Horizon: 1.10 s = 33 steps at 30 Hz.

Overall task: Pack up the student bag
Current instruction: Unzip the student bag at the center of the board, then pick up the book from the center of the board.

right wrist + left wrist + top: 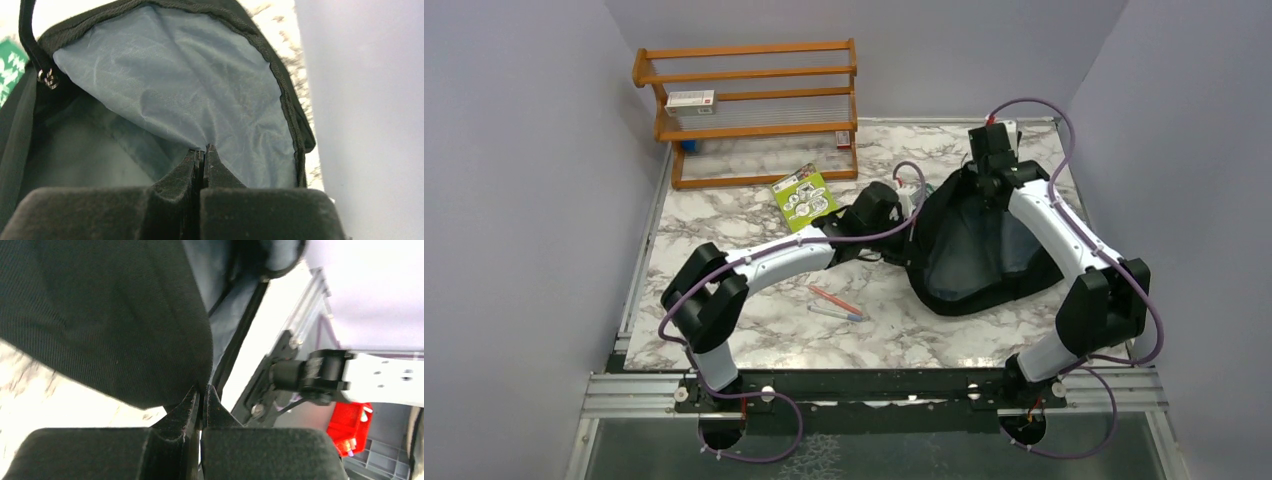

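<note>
The student bag, a big black fabric backpack, lies open on the marble table at centre right, its grey lining showing. My left gripper is shut on the bag's black fabric at its left edge. My right gripper is at the bag's far edge, shut on a pinch of the grey lining just inside the zipper rim. A zipper pull hangs at the upper left of the opening.
A green booklet lies left of the bag. Two pens lie near the left forearm. A wooden rack holding a small box stands at the back left. Walls close in both sides.
</note>
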Motion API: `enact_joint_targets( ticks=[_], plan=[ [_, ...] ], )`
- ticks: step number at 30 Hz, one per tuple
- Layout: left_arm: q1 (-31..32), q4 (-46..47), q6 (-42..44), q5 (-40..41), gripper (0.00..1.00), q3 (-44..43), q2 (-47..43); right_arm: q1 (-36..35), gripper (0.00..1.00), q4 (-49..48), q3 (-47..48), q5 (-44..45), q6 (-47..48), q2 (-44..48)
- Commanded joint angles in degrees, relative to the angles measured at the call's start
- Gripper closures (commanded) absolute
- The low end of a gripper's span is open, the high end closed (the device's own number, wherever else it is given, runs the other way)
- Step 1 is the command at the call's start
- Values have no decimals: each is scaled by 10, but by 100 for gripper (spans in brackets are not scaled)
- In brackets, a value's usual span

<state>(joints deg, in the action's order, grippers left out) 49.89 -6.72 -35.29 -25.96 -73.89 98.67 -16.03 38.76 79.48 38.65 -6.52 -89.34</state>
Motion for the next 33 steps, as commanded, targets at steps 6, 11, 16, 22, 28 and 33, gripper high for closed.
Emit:
enact_joint_targets(
  ticks=[6, 11, 16, 22, 28, 33],
  plan=[
    [0, 130, -38, 31, 100, 159, -19, -1, 92, 11, -89, -138, -64, -4],
    [0, 131, -33, 33, 94, 166, -14, -1, 64, 14, -96, -162, -69, 27],
    [-1, 119, -19, 38, 78, 155, -20, -1, 51, 16, -93, -181, -68, 73],
    [-25, 96, 10, 52, 60, 141, -60, -2, 50, -46, -108, -360, -18, 158],
    [-90, 107, 66, 73, 38, 158, -160, -1, 44, -76, -104, -488, -33, 194],
    [-185, 69, 108, 101, 32, 160, -208, -2, 40, -170, -96, -586, -101, 175]
  ],
)
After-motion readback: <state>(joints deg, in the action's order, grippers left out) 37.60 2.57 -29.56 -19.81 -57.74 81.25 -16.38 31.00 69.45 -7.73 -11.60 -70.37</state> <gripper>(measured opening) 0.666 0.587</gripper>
